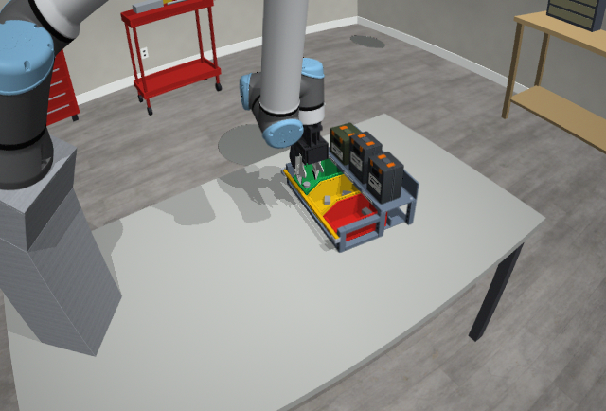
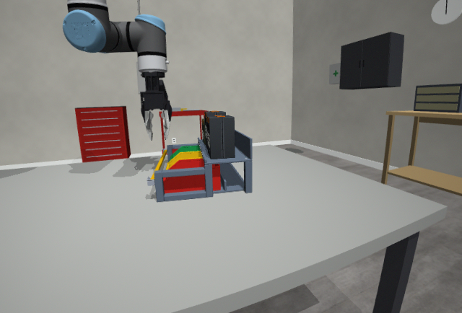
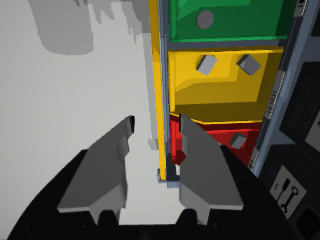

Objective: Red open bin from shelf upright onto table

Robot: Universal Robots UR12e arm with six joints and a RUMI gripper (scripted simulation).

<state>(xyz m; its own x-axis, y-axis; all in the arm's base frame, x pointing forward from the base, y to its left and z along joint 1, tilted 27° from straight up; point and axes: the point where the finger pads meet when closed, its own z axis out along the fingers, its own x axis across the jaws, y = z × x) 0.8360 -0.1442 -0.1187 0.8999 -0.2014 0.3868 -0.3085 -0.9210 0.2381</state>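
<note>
Red bin still to be picked; claw empty above the rack

We're holding the two-jaw gripper [image 1: 308, 171] [image 2: 158, 137] [image 3: 156, 116] above the front edge of the shelf rack [image 1: 361, 233] [image 2: 208, 182], jaws partly apart, nothing between them. We're likely narrowing them to suit a thin bin wall while keeping clear of neighbours.

The red open bin [image 1: 347, 213] [image 2: 184, 184] [image 3: 215, 137] is sitting upright in the rack's end bay, a grey part [image 1: 366, 211] [image 3: 237, 140] showing inside. The yellow bin [image 1: 332, 189] [image 2: 186, 156] [image 3: 220, 90] is standing beside it, then the green bin [image 1: 323, 173] [image 2: 186, 148] [image 3: 235, 20]. A yellow rail [image 1: 312, 207] [image 2: 159, 164] [image 3: 156, 75] is running along the open front, presumably keeping bins from sliding out, so we're expecting to lift before pulling away. Dark cases [image 1: 384, 176] [image 2: 221, 136] [image 3: 295, 187] are standing on the upper deck behind, leaving little room that side.

Next we're needing to line up over the red bin's front wall, grip it and raise it level; tilting would be risking the parts. The table [image 1: 220, 298] [image 2: 224, 246] [image 3: 50, 150] in front of the rack is looking like the sensible set-down area.
</note>
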